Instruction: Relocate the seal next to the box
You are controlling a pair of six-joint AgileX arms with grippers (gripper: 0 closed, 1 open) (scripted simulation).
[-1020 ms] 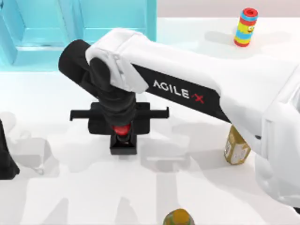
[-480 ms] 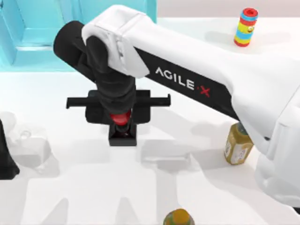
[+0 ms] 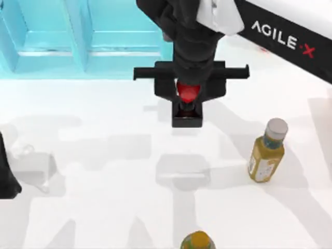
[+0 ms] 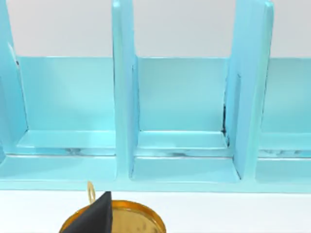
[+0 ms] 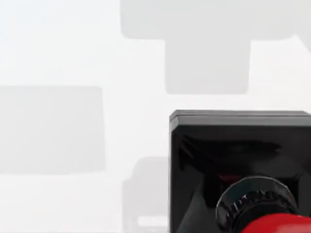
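The seal [image 3: 187, 119], a black square block with a red knob, hangs above the white table in my right gripper [image 3: 188, 96], which is shut on the knob. It is a little right of the top view's middle, toward the far side. In the right wrist view the seal's black base [image 5: 233, 145] and red knob [image 5: 278, 224] show close up over bare table. The box [image 3: 78, 41], light blue with upright dividers, stands at the far left; the left wrist view faces its compartments [image 4: 180, 121]. My left arm [image 3: 5, 176] is parked at the left edge.
A yellow bottle with a grey cap [image 3: 267, 151] stands to the right of the seal, nearer the front. Another yellow-green bottle top [image 3: 197, 241] peeks in at the front edge. A round yellow object [image 4: 131, 221] lies under the left wrist camera.
My right arm has risen and swung right and toward the far side, carrying the seal up off the table. The left arm has not moved.
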